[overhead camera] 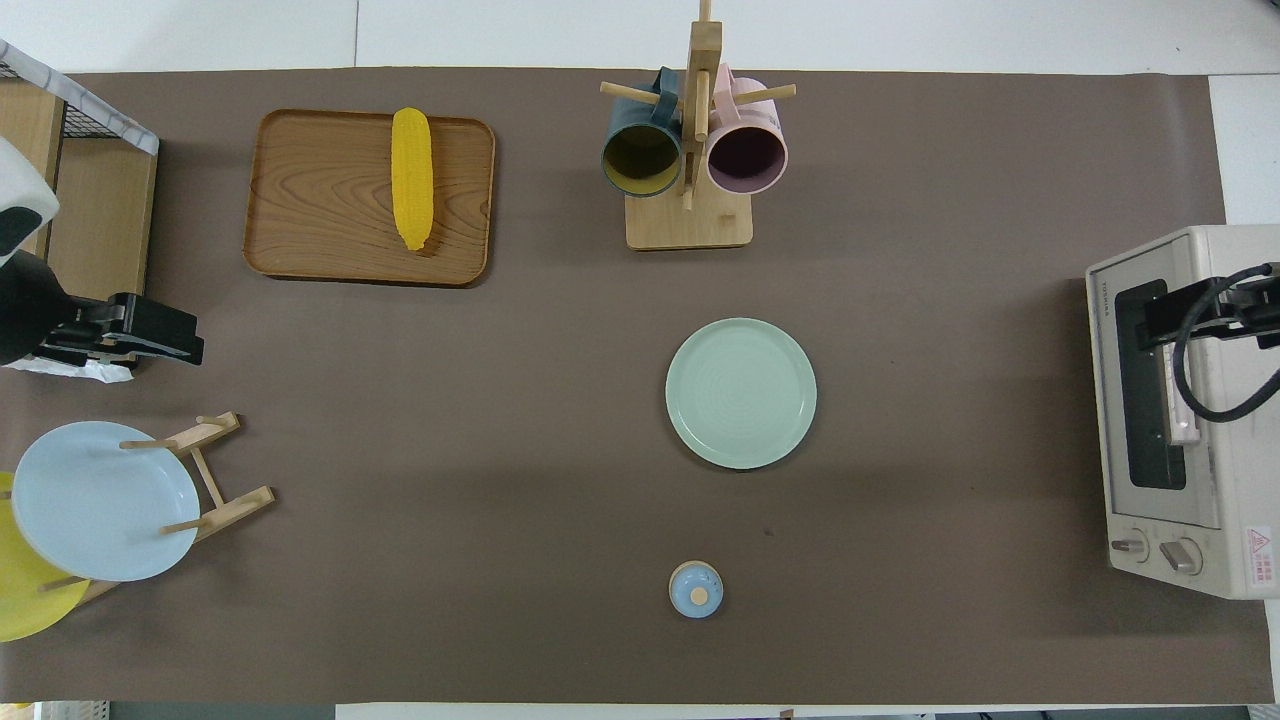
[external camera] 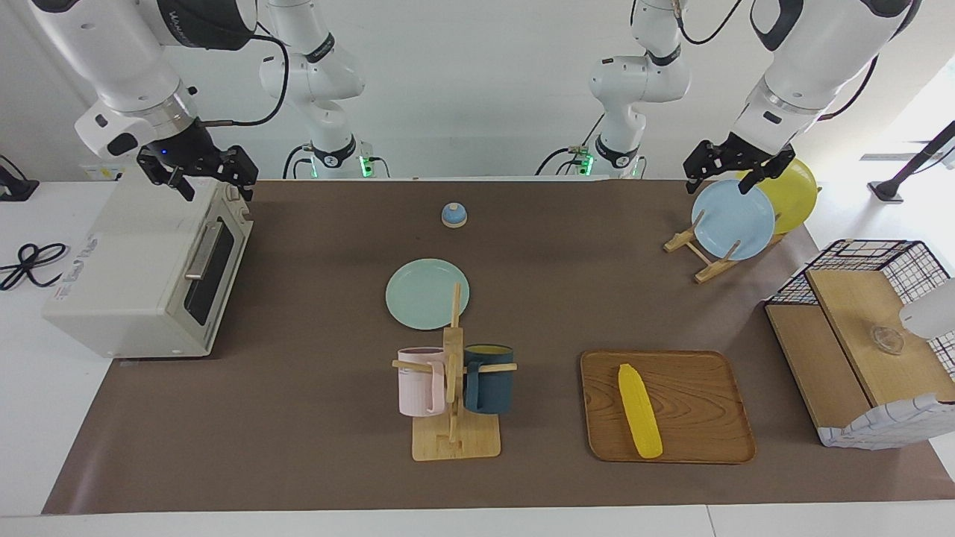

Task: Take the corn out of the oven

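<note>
The corn (external camera: pixel 639 411) lies on the wooden tray (external camera: pixel 709 388) near the surface's edge farthest from the robots; the oven (external camera: pixel 142 276) door is closed. Both tools, left (external camera: pixel 730 168) and right (external camera: pixel 200 173), are open and empty: the task looks done.

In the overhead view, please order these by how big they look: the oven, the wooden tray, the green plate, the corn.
1. Oven, though the frame edge cuts it off
2. Tray
3. Green plate
4. Corn

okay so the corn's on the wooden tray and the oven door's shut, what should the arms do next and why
Probably nothing beyond parking: the corn already lies on the wooden tray, the oven is closed, and the left gripper and right gripper are open, holding nothing.
</note>
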Robot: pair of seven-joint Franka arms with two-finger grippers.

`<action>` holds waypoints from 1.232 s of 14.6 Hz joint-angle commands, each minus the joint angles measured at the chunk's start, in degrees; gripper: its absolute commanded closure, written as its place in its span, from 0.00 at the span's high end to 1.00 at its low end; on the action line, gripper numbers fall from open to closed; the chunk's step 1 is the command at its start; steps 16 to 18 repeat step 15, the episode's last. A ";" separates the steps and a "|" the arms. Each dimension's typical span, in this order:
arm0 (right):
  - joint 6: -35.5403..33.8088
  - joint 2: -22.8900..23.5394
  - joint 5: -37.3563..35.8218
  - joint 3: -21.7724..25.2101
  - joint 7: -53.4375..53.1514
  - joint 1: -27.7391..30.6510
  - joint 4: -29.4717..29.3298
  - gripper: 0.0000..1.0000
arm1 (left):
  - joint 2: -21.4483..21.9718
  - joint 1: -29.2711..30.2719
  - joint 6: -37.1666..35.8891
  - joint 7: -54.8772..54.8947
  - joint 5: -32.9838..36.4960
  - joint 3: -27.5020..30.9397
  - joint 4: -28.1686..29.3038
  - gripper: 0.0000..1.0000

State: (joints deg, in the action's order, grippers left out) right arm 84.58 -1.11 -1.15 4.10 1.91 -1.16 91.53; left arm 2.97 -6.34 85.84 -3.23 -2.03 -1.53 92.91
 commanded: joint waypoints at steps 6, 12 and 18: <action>1.38 -0.91 0.09 -0.24 1.08 0.36 1.19 1.00 | 0.99 2.12 1.25 0.16 1.06 -1.54 0.86 1.00; 1.29 -0.91 0.09 -0.24 1.08 0.36 1.19 1.00 | 0.37 2.83 2.58 0.68 1.33 -1.63 1.75 1.00; 1.38 -0.91 0.09 -0.24 1.08 0.36 1.19 1.00 | 0.37 2.83 2.40 0.68 1.33 -1.72 1.48 1.00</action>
